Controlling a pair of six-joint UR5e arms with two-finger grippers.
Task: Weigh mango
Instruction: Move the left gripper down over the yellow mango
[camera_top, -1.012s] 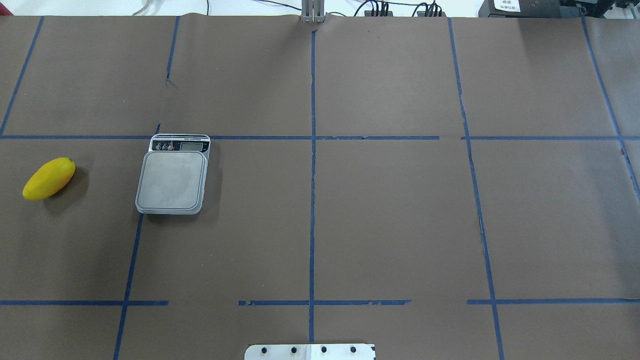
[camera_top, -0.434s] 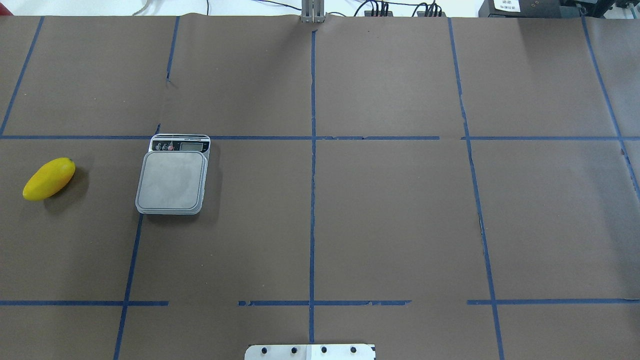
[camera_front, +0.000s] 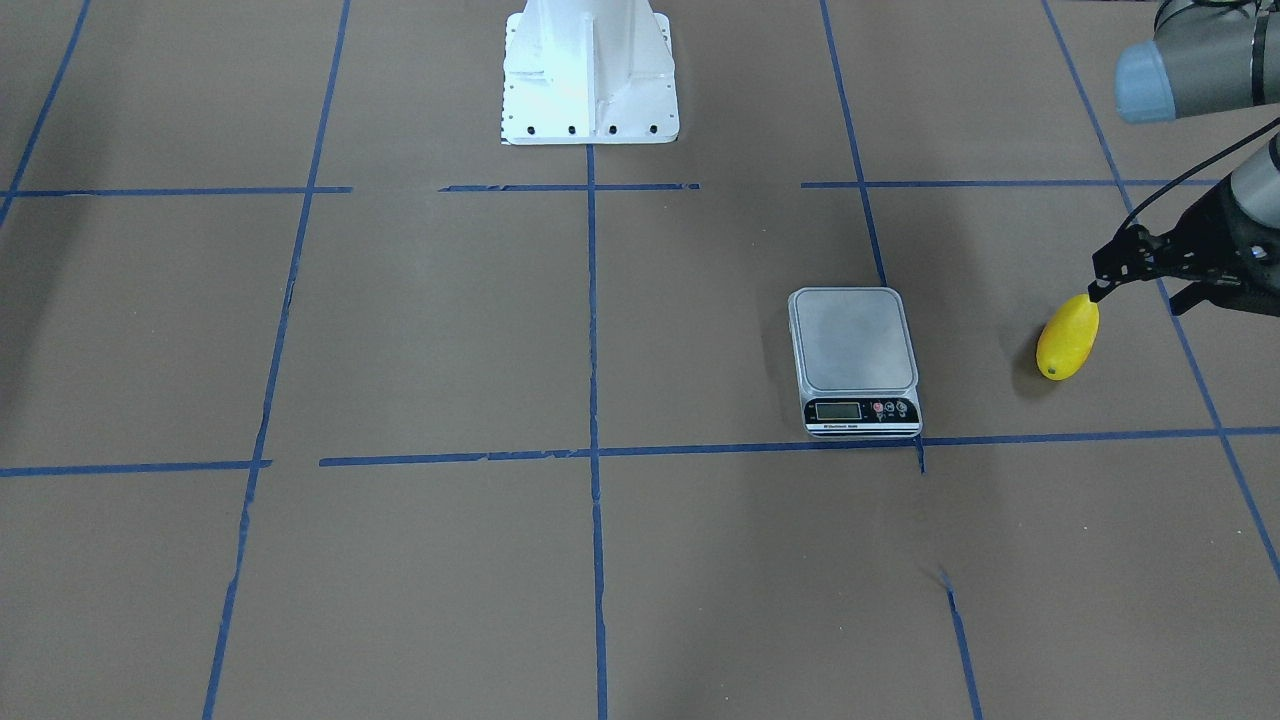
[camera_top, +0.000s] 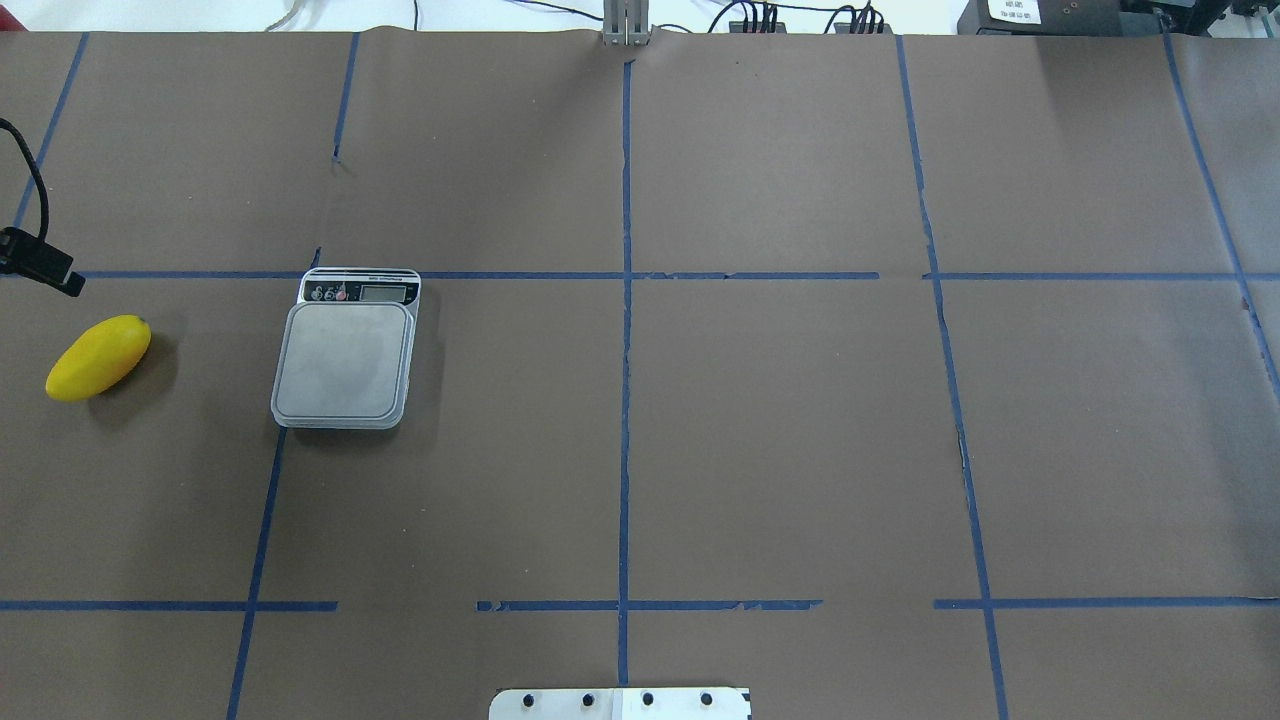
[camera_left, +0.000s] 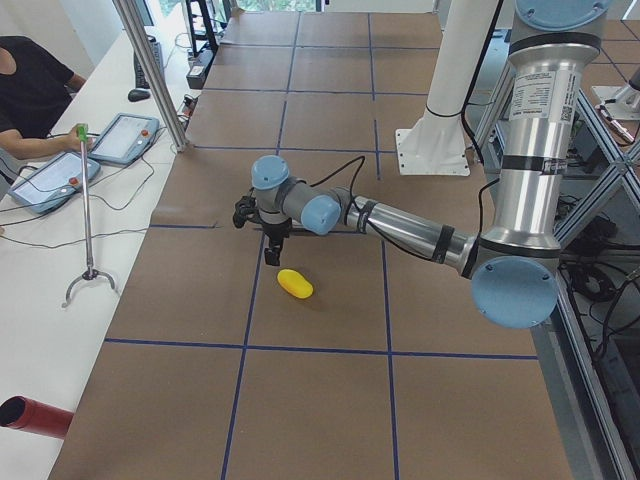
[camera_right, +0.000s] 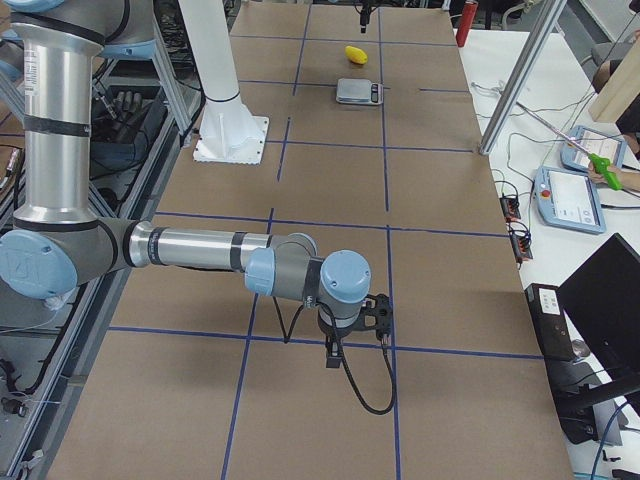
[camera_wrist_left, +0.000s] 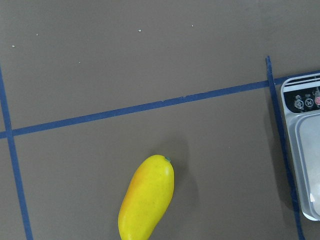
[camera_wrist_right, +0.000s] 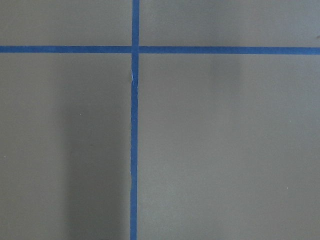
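The mango (camera_top: 98, 357) lies on the brown table at the far left, yellow with an orange tinge; it also shows in the front view (camera_front: 1067, 337) and low in the left wrist view (camera_wrist_left: 146, 197). The scale (camera_top: 343, 362) stands to its right with a bare plate, display at the far side. My left gripper (camera_left: 272, 252) hangs above the table just beside the mango, apart from it; it is open. Its black wrist part with a cable (camera_top: 40, 265) shows at the overhead view's left edge. My right gripper (camera_right: 333, 352) hangs over bare table far from both; it is open.
Blue tape lines grid the brown table cover (camera_top: 780, 420). The robot's white base (camera_front: 588, 70) stands at the middle near side. Operators' tablets (camera_left: 55, 178) and a thin stand (camera_left: 86, 230) lie beyond the table's far edge.
A black part of my left wrist with its cable has come into the overhead view at the left edge. The mango and scale have not moved.
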